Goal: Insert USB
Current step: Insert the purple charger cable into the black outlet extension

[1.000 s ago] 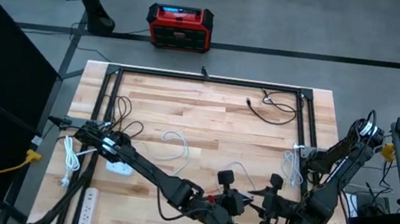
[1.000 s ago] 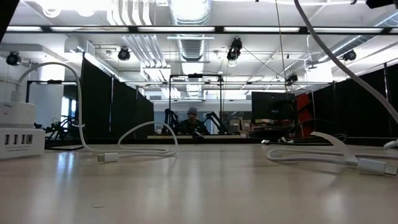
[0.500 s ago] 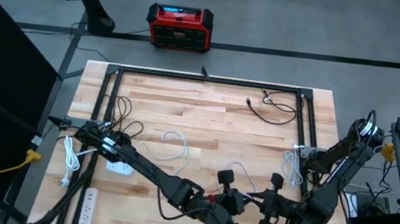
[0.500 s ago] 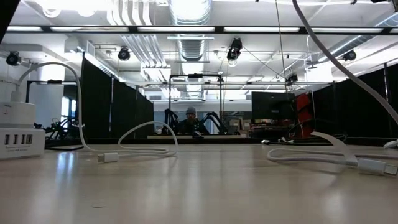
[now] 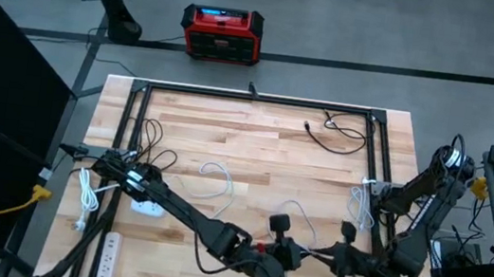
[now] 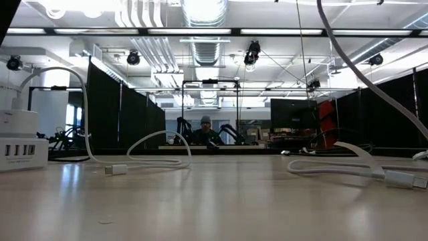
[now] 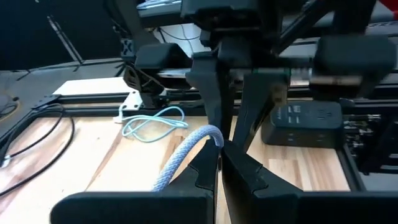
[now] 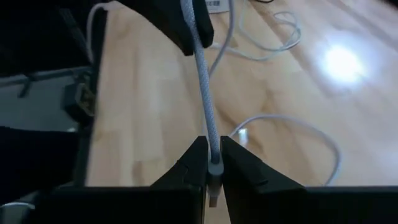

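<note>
Both grippers are meeting at the table's (image 5: 256, 144) near edge, approx mid-width: left gripper (image 5: 294, 257) is sitting just left of right gripper (image 5: 325, 256), w/ the braided cable (image 8: 205, 93) running between them. A multi-port charger (image 6: 20, 150) is lying near the left edge, next to the left arm's base. A loose cable (image 5: 217, 181) is curling mid-table, behind the grippers. Another cable (image 5: 339, 131) is lying at the far right corner. A red box with a lit display (image 5: 221, 34) is standing on the floor beyond the far edge.

Loose cables (image 5: 219, 181) cross the table's (image 5: 258, 130) middle.
</note>
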`<state>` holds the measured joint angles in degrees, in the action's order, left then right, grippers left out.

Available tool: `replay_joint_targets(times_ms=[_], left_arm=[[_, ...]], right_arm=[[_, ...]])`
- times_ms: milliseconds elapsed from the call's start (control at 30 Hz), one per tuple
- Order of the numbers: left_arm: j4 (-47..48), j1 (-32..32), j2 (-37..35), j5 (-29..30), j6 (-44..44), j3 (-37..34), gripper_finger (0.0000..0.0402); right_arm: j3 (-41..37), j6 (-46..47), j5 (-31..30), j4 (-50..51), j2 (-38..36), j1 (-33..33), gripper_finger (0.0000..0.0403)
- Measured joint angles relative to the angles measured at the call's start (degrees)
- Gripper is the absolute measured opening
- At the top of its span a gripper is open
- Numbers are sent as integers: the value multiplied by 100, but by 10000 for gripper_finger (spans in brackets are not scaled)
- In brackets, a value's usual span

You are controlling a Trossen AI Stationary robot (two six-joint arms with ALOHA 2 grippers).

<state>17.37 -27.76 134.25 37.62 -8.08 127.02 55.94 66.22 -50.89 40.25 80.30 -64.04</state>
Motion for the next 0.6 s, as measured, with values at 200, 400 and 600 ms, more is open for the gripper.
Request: replay_joint_targets(times_ms=[200, 400, 600], left_arm=[[-54, -50, -22, 58, 2, 9, 12], [14, -85, -15, 49, 2, 9, 15], [92, -97, -13, 47, 2, 7, 15]], right_arm=[[-20, 614, 715, 131, 52, -329, 16], [-17, 1503, 925, 554, 171, -618, 16], [-12, 2380, 1139, 703, 206, -1019, 16]])
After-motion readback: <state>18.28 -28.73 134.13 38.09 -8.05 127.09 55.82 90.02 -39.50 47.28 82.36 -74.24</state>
